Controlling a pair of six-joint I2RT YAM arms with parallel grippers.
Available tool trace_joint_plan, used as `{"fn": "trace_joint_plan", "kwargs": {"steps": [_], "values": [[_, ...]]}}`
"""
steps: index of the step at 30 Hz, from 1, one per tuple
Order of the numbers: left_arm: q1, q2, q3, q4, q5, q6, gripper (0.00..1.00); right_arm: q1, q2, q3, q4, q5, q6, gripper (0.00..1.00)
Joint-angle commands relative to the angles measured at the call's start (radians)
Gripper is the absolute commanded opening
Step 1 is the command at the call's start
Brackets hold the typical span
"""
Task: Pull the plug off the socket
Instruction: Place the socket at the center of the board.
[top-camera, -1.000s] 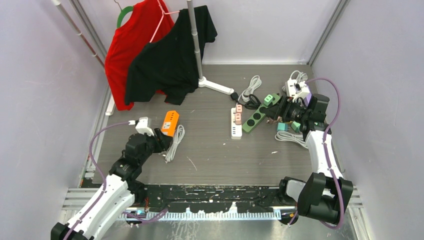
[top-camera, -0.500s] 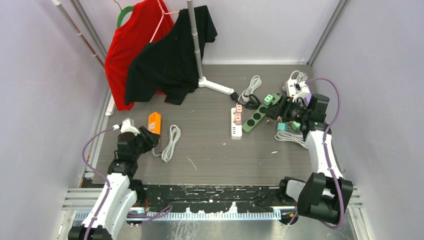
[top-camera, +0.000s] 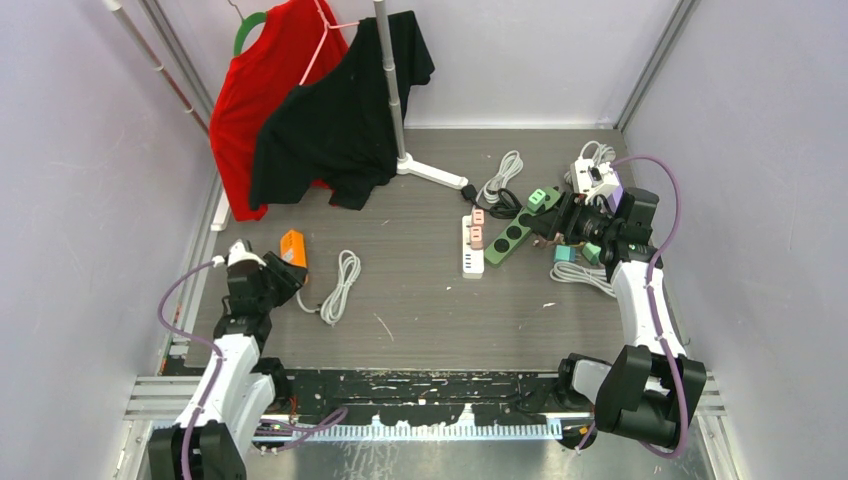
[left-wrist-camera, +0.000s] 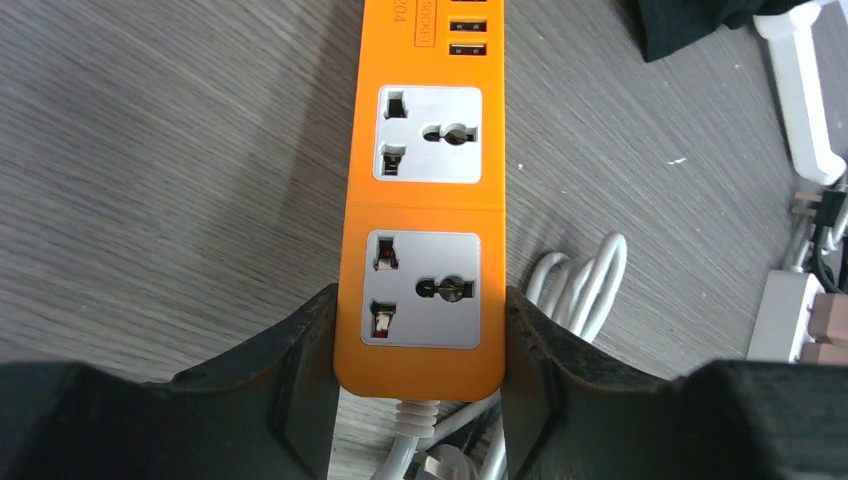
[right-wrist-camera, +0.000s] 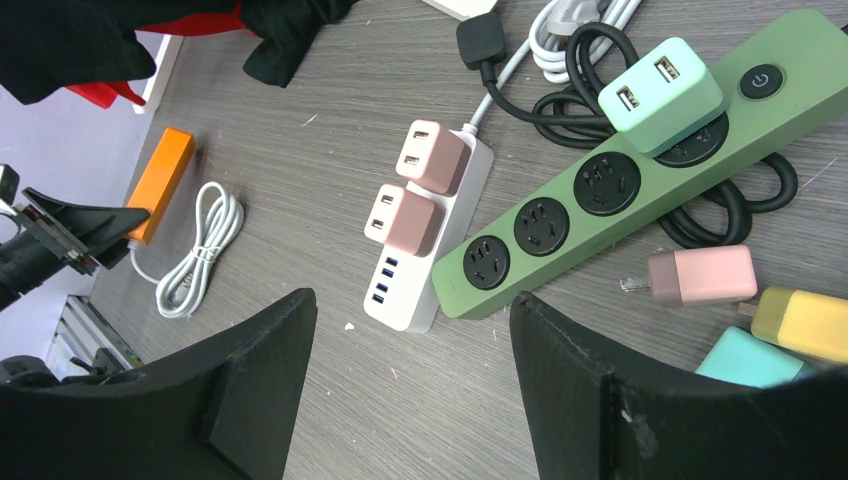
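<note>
Left wrist view showed the left gripper (left-wrist-camera: 420, 300) clamped on the near end of the orange strip (left-wrist-camera: 420, 190), one black finger (left-wrist-camera: 300, 350) pressed to each long side. Two sockets faced the camera with nothing plugged into them, and USB ports sat farther along. A white cord (left-wrist-camera: 575, 285) left the strip's near end and lay coiled on the table (left-wrist-camera: 150, 150) just to the right. From above, the strip looked tilted up off the table at the left edge, though the angle made that hard to judge.

The right gripper (right-wrist-camera: 412, 305) hung over the far right of the table with its jaws wide and nothing between them. Below it lay the white strip (right-wrist-camera: 468, 195) with two pink plugs (right-wrist-camera: 432, 157) seated side by side in its sockets. Just beside it, at an angle, lay the green strip (right-wrist-camera: 790, 85), with a mint adapter (right-wrist-camera: 660, 95) plugged in near its switch end and three sockets bare. A black cable (right-wrist-camera: 745, 210) looped beside the green strip. Three loose adapters lay near the right finger: pink (right-wrist-camera: 700, 275), yellow (right-wrist-camera: 805, 320) and teal (right-wrist-camera: 760, 360).

The two arms were well apart. At the far left a red shirt (top-camera: 260, 90) and a black shirt (top-camera: 340, 120) hung from a stand (top-camera: 393, 90).
</note>
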Motion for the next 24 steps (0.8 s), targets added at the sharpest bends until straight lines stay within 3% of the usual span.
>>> {"fn": "trace_joint_plan", "kwargs": {"steps": [1,16,18,24], "values": [[0.022,0.053,0.049,0.073,-0.035,-0.017,0.00,-0.002,-0.017,0.040,0.027,-0.024,-0.004,0.76],[0.027,0.177,0.134,-0.086,-0.298,-0.139,0.04,-0.002,-0.022,0.040,0.027,-0.031,-0.001,0.76],[0.026,0.193,0.140,-0.105,-0.301,-0.152,0.08,-0.002,-0.020,0.040,0.027,-0.034,0.000,0.76],[0.026,0.225,0.180,-0.193,-0.287,-0.181,0.38,-0.002,-0.022,0.041,0.027,-0.036,0.001,0.76]]}}
